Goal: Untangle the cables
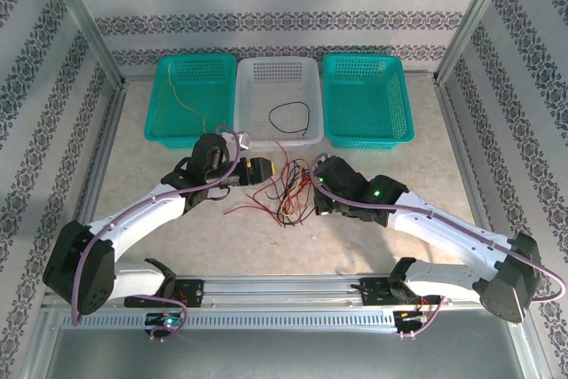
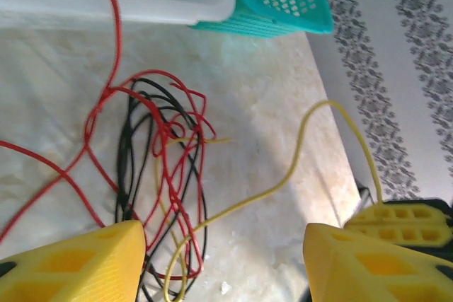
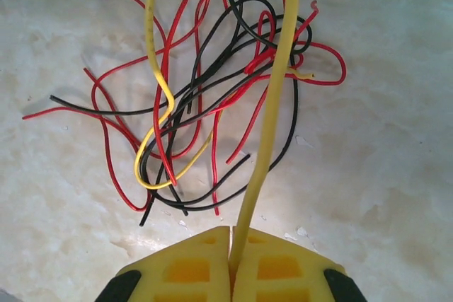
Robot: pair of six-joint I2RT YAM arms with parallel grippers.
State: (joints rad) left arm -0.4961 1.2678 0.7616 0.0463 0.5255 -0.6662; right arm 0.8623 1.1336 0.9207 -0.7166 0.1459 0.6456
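The cables (image 1: 280, 193) lie as a loose knot of red, black and yellow wire on the table (image 1: 417, 193), just in front of the white basket (image 1: 275, 59) and slightly towards its right half; the strands cross and loop through one another, so none looks ready to come away alone. One yellow cable (image 3: 272, 104) rises out of the knot and runs straight into the right gripper (image 3: 230, 259), whose jaws are clenched on it, evidently so this strand can be drawn clear of the heap while the rest stays down. The left gripper (image 2: 223, 238) hangs over the side of the knot nearer the white basket's left corner; its jaws are released and grasp nothing, and I judge it is placed there to pin or pick a second strand and keep the heap from being dragged along. A black cable (image 1: 308, 117) lies coiled inside the white basket; a yellow one (image 1: 184, 106) lies in the teal basket (image 1: 197, 58) to the left of the white basket; the other teal basket (image 1: 362, 57) stands to its right; this suggests sorting by colour, with most of the job not yet done.
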